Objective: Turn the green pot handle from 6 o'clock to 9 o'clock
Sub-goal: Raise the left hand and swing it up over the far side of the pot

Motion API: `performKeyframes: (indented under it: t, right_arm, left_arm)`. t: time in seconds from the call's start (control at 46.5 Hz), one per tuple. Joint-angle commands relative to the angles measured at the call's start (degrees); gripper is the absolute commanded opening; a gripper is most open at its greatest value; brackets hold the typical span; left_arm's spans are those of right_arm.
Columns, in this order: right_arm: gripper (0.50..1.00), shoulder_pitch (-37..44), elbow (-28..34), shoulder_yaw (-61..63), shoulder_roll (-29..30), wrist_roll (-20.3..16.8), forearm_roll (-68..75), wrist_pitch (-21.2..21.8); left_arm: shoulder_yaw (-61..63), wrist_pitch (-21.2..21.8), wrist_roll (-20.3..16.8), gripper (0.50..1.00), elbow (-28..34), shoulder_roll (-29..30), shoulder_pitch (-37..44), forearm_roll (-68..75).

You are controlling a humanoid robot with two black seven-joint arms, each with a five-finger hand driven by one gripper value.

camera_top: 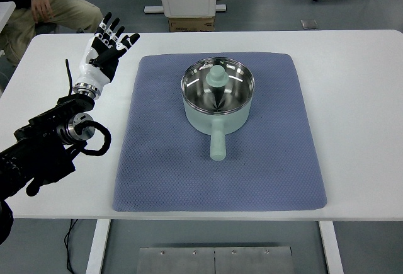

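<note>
One green pot [217, 101] holds only its knobbed lid [217, 76].

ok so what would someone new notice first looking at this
Probably the green pot in the middle of the blue-grey mat, its glass lid on and its handle pointing toward the robot's side. Next, the left hand held over the white table left of the mat, fingers spread and holding nothing. A seated person shows at the far left corner.
</note>
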Motion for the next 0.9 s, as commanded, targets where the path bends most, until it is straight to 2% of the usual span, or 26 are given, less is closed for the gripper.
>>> performKeyframes:
  t: [0.0,0.882]
  right_arm:
    - [1.000,0.0,0.0,-0.1,0.0,0.0,0.0,0.0]
    - [1.000,0.0,0.0,-0.1,0.0,0.0,0.0,0.0]
  left_arm:
    - [0.0,-0.1,0.0,1.000,0.0,0.0,-0.1,0.1]
    - [-0.1,-0.4,0.0,1.000,-0.1,3.6,-1.4,2.3]
